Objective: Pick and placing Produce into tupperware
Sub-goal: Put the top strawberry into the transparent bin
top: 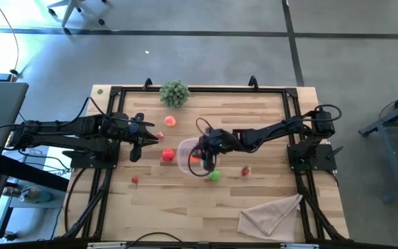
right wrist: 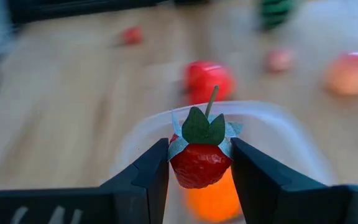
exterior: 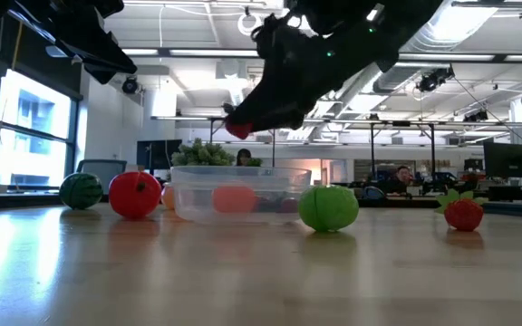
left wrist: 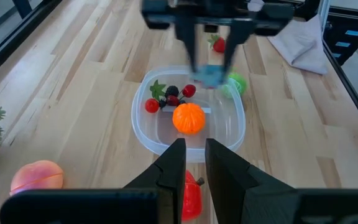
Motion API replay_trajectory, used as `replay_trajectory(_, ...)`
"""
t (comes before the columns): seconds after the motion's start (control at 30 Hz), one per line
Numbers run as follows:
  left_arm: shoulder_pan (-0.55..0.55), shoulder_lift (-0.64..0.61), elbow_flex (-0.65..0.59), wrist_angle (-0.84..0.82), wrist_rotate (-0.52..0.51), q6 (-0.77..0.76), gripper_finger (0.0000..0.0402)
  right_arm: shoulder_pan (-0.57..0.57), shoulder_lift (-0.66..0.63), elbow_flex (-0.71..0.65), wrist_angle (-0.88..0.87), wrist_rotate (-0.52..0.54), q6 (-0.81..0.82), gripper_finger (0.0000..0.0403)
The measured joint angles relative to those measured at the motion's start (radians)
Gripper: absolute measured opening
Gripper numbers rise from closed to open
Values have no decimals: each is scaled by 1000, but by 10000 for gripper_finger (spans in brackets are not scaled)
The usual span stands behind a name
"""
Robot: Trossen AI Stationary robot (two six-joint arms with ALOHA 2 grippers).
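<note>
The clear tupperware [top: 185, 160] sits mid-table and holds an orange [left wrist: 188, 118] and a cluster of dark and red berries [left wrist: 169, 96]. My right gripper [right wrist: 199, 165] hangs over it, shut on a red strawberry [right wrist: 199, 160] with green leaves and a stem. On the wood around it rest a green ball [exterior: 328, 207], a red tomato [exterior: 134, 194], a peach [top: 169, 121], another strawberry [top: 245, 171], a small red berry [top: 135, 180] and a dark green fruit [exterior: 81, 191]. My left gripper [left wrist: 196, 163] waits slightly open above the table, left of the tupperware. My right gripper pinches the strawberry by its two red sides [right wrist: 178, 163] between its two fingers. The fingers come from the table's right, slanting down. The strawberry is lifted clear above the tupperware, with its leaves and stem pointing away from the wrist.
A bushy grey-green plant sprig [top: 175, 92] stands at the far edge. A beige cloth [top: 271, 214] lies crumpled at the near right. A black frame [top: 185, 88] runs round the table's edges. Bare wood lies at the near left.
</note>
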Motion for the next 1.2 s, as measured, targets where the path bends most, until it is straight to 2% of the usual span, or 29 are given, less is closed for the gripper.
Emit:
replay_trajectory(0.1,0,0,0,0,0,0,51,0,0,0,-10,-106,8,136)
replay_trajectory(0.17,0,0,0,0,0,0,51,0,0,0,-26,-125,23,136)
replay_trajectory(0.5,0,0,0,0,0,0,51,-19,0,0,-193,-56,75,136)
replay_trajectory(0.83,0,0,0,0,0,0,51,-28,0,0,-206,-55,75,136)
replay_trajectory(1.03,0,0,0,0,0,0,51,-32,0,0,-207,-1,119,170)
replay_trajectory(1.2,0,0,0,0,0,0,51,-42,0,0,-224,-1,121,198)
